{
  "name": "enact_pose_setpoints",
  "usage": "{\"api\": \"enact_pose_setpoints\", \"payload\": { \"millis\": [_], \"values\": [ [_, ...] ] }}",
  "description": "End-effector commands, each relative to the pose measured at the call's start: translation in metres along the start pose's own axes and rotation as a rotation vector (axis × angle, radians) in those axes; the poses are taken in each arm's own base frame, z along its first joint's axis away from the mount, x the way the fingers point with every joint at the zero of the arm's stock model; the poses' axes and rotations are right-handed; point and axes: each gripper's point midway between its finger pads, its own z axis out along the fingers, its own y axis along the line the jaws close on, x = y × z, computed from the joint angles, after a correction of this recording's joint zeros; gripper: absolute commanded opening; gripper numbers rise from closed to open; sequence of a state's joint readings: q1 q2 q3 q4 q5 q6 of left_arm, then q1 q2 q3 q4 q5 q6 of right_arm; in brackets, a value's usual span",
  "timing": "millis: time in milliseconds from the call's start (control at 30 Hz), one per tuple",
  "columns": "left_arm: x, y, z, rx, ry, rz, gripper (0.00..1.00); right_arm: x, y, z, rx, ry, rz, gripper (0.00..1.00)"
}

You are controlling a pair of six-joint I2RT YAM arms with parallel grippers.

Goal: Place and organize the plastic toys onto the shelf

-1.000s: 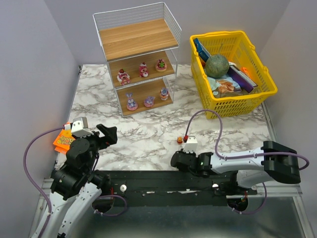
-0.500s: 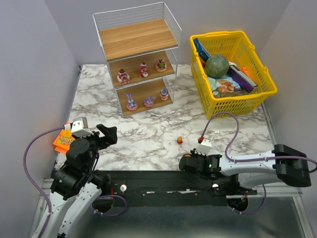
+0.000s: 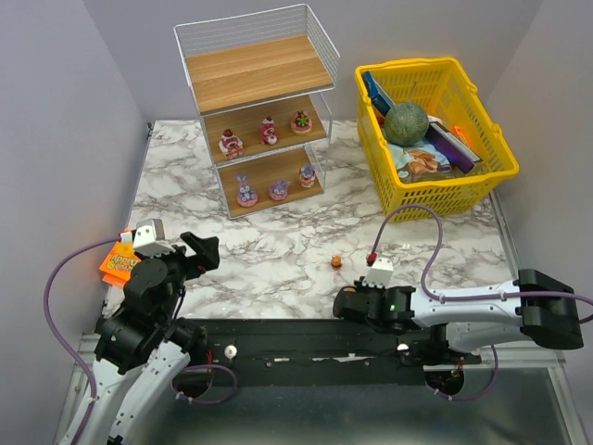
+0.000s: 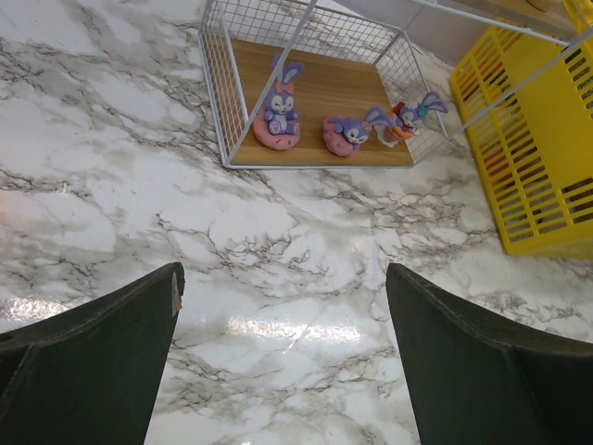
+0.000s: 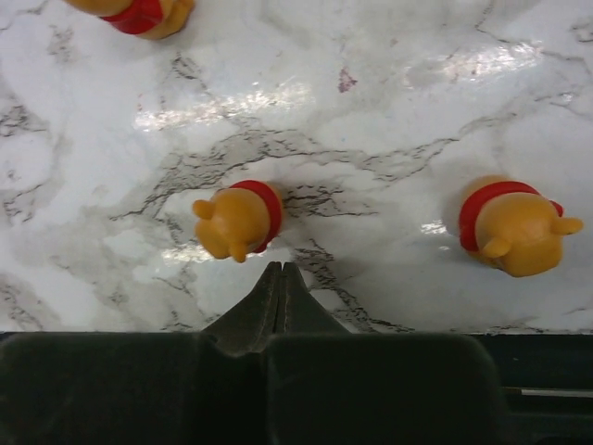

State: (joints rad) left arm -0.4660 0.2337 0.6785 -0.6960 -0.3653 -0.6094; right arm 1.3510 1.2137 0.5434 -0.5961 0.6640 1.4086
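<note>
Bottom centre of the top view: the right gripper (image 3: pixel 345 302) is seen low at the near edge of the table (image 3: pixel 278 236), jaws pressed together, nothing gripped. In the right wrist view three orange-yellow toys are noted on the table. One (image 5: pixel 236 221) lies at centre just beyond the fingertips, untouched; one (image 5: pixel 514 227) at right; one (image 5: pixel 139 11) is cut off by the upper left edge.

Lower left: the left gripper (image 4: pixel 283 278) is held above the table, jaws spread wide, empty.

Upper centre: on the shelf (image 3: pixel 255 74), three purple toys (image 4: pixel 278 120) are lined on the lowest board and three red-pink toys (image 3: pixel 269 132) on the middle board.
</note>
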Motion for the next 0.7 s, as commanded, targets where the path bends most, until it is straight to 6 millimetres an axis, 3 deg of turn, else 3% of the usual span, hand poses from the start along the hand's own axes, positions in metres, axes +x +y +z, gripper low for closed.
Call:
{"api": "enact_pose_setpoints", "payload": {
  "millis": [0, 233, 667],
  "values": [
    [-0.003, -0.003, -0.001, 0.018, -0.015, 0.004, 0.99, -0.006, 0.035, -0.010, -0.105, -0.012, -0.033, 0.01],
    [-0.003, -0.003, 0.000, 0.019, -0.013, 0.004, 0.99, 0.007, 0.046, 0.002, -0.077, 0.012, -0.087, 0.01],
    [-0.002, -0.003, 0.000, 0.021, -0.012, 0.004, 0.99, 0.021, 0.004, 0.030, 0.055, 0.019, -0.047, 0.01]
  ]
}}
